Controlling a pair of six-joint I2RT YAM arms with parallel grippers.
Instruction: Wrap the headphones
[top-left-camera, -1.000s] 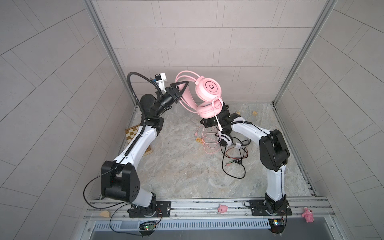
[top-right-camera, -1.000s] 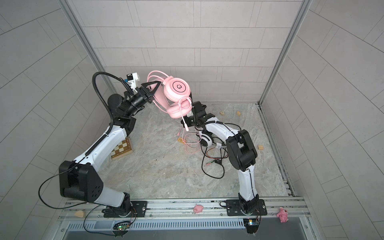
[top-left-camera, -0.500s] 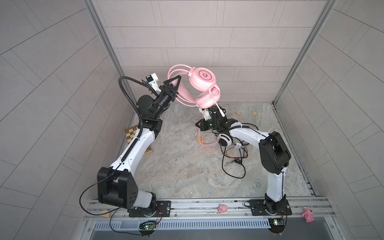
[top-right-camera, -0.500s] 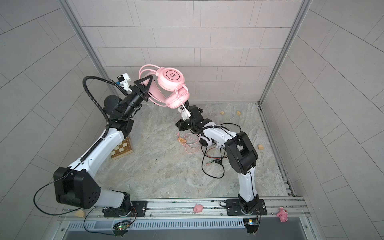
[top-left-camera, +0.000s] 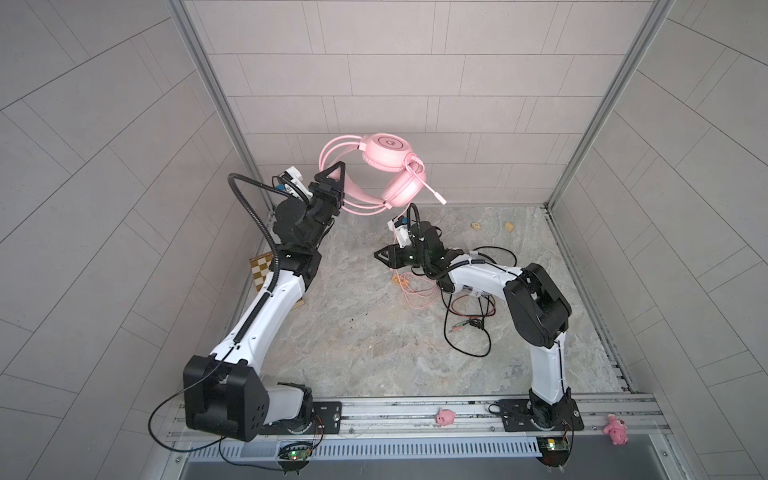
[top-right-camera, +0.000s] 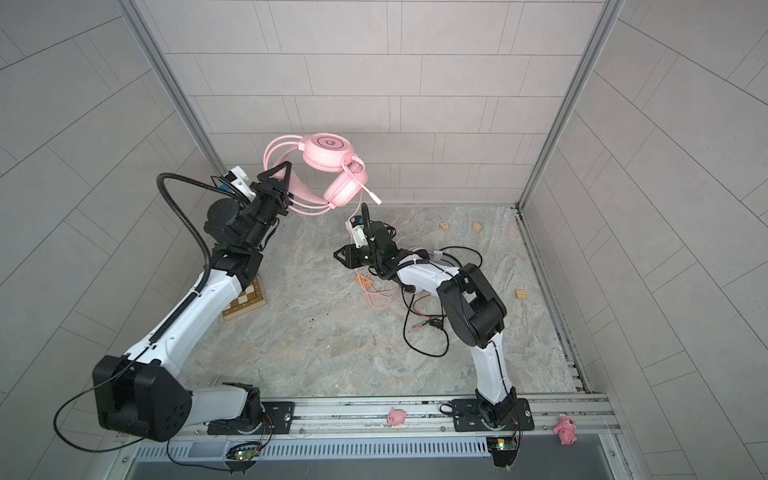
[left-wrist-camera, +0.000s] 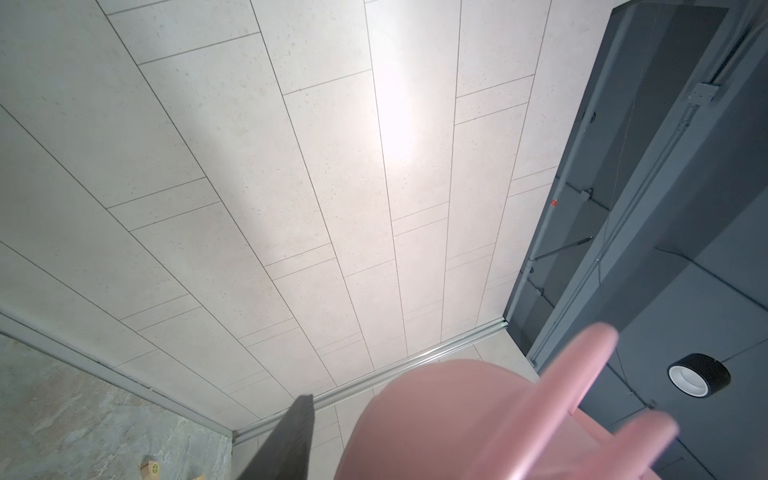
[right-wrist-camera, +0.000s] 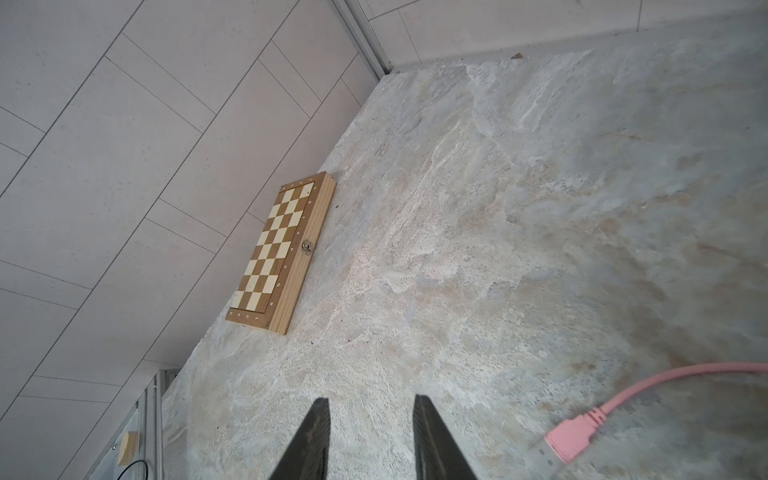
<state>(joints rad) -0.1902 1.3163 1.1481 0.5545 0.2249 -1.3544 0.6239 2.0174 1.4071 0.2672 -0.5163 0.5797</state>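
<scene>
Right wrist view is showing the right claw (right-wrist-camera: 370, 399) released, its jaws standing apart over the table (right-wrist-camera: 498, 208) with nothing between them. The pink plug (right-wrist-camera: 569, 436) is lying just beside one jaw, with its pink cable (right-wrist-camera: 665, 378) trailing away sideways (so the claw would need to shift across, I judge). In both top views the left claw (top-left-camera: 334, 183) is clenching the band of the pink headset (top-left-camera: 388, 151), holding it high near the back wall. The right arm is sitting far nearer the loose cable. A black cable (top-left-camera: 473, 323) is sprawling beside that arm.
</scene>
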